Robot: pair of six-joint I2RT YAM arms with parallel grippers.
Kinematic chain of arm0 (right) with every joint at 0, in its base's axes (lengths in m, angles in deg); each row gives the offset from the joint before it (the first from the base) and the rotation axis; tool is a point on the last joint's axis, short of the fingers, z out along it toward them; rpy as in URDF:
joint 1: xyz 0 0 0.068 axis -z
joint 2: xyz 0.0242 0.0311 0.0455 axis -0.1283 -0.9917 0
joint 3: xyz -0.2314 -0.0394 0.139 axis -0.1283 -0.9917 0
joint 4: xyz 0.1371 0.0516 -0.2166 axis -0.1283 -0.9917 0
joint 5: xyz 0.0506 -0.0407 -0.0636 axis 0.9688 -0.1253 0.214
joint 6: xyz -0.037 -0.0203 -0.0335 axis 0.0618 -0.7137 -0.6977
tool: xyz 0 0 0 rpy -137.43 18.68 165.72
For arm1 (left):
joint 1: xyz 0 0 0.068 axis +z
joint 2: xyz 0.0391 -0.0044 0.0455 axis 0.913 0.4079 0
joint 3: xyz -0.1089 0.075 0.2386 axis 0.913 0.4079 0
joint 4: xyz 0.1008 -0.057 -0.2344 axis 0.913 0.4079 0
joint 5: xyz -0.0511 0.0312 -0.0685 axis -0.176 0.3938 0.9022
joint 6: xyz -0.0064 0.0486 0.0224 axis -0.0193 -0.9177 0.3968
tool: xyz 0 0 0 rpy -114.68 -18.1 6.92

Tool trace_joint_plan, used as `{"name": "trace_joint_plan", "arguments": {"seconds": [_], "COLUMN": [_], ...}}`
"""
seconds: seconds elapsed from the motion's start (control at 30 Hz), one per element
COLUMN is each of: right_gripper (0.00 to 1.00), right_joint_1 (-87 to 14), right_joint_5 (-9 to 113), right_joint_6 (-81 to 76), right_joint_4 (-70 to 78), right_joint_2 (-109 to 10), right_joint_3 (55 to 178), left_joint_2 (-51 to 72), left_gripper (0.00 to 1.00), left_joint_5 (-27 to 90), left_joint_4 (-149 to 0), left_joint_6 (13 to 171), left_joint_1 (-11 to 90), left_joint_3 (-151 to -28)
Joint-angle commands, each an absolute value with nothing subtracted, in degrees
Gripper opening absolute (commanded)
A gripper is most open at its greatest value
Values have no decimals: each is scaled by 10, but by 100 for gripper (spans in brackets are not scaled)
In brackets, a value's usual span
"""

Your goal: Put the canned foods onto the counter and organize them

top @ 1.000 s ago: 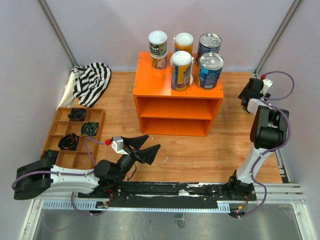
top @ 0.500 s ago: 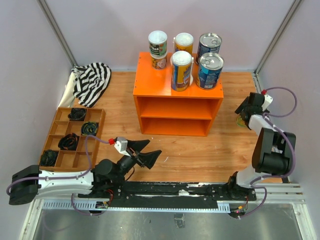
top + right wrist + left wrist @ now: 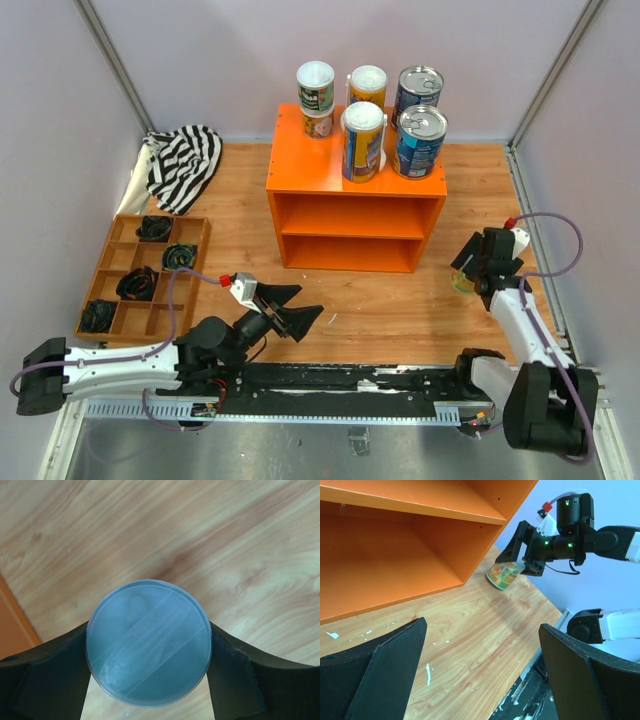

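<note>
The wooden worktop (image 3: 380, 300) carries everything. At its far middle stands the orange unit (image 3: 300, 170), its two shelf openings facing the near side. On its flat top stand the canned foods: two wide blue-labelled tins, one (image 3: 418, 92) at the far right and one (image 3: 420, 140) at the near right; a tall yellow-and-blue tin (image 3: 362, 140) at the near middle with another yellow tin (image 3: 368, 88) behind it; and at the far left a white-topped green-labelled tin (image 3: 315, 88) that seems to sit on a second small one.

On the left, the brown compartment tray (image 3: 155, 318) holds dark coiled bundles (image 3: 137, 283) in four of its cells; what they are cannot be told. Behind it lies a striped cloth (image 3: 185, 160).

The left end effector (image 3: 290, 305) hangs low near the near edge with its jaws spread wide and nothing between them, pointing toward the unit.

The right end effector (image 3: 478, 270) sits right of the unit, closed around a small green-and-orange tin (image 3: 504, 575), a finger on either side. The tin is tilted, low over the wood; whether it touches cannot be told
</note>
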State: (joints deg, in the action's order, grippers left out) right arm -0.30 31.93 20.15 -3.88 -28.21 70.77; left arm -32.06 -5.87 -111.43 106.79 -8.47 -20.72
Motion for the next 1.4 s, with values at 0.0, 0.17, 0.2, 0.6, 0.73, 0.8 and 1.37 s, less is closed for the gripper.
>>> {"name": "trace_joint_plan", "arguments": {"seconds": [0.0, 0.17, 0.2, 0.6, 0.73, 0.8, 1.37], "right_gripper": [31, 30, 30, 26, 26, 27, 31], "right_joint_1": [-65, -166, -193, -528, -643, -691, -818], "right_joint_5": [293, 234, 223, 67, 19, 3, 62], "right_joint_6": [228, 256, 264, 374, 403, 410, 279], "right_joint_4": [-88, -157, -170, -285, -274, -254, 12], "right_joint_2": [-211, -136, -121, -74, -119, -159, -458], "right_joint_3": [687, 672, 669, 685, 703, 717, 856], "left_joint_2": [-346, -366, -370, -423, -450, -463, -458], "left_gripper": [99, 99, 99, 99, 99, 99, 99], "left_joint_5": [-49, -47, -47, -55, -62, -62, -61], "left_joint_4": [-1082, -1054, -1048, -982, -952, -942, -931], "left_joint_6": [1083, 1088, 1090, 1105, 1112, 1113, 1090], "left_joint_1": [-89, -89, -89, -90, -89, -90, -90], "left_joint_3": [-220, -223, -225, -241, -241, -239, -250]}}
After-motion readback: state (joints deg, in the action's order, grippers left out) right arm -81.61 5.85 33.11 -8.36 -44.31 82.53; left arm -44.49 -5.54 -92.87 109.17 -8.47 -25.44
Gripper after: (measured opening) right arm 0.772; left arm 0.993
